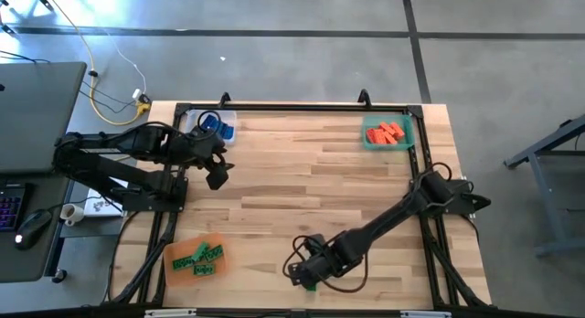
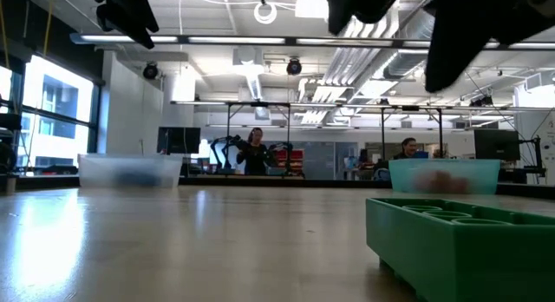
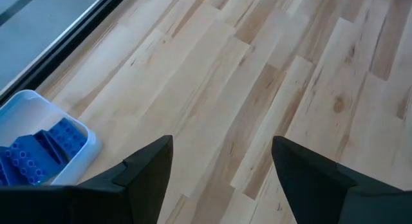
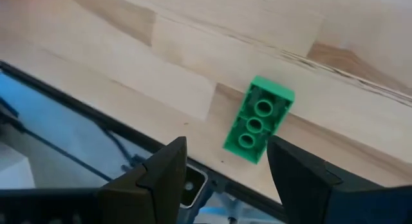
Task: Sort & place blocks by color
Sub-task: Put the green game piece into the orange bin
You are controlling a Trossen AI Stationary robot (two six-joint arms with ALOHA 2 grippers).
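One green block (image 4: 259,120) lies hollow side up on the wood by the table's near edge (image 1: 311,285), and it looms large in the low view (image 2: 460,241). My right gripper (image 4: 226,150) hovers over it, open, its fingers short of the block and touching nothing (image 1: 304,275). My left gripper (image 3: 222,147) is open and empty above bare wood (image 1: 217,178), close to the clear tray (image 3: 84,150) of blue blocks (image 3: 38,153). Green blocks (image 1: 199,258) lie in the orange tray. Red-orange blocks (image 1: 386,132) lie in the green tray.
The clear tray (image 1: 228,119) sits at the far left corner, the green tray (image 1: 368,144) at the far right, and the orange tray (image 1: 175,272) at the near left. A black frame (image 1: 302,106) rims the table. The middle wood is bare. People stand in the room beyond (image 2: 255,150).
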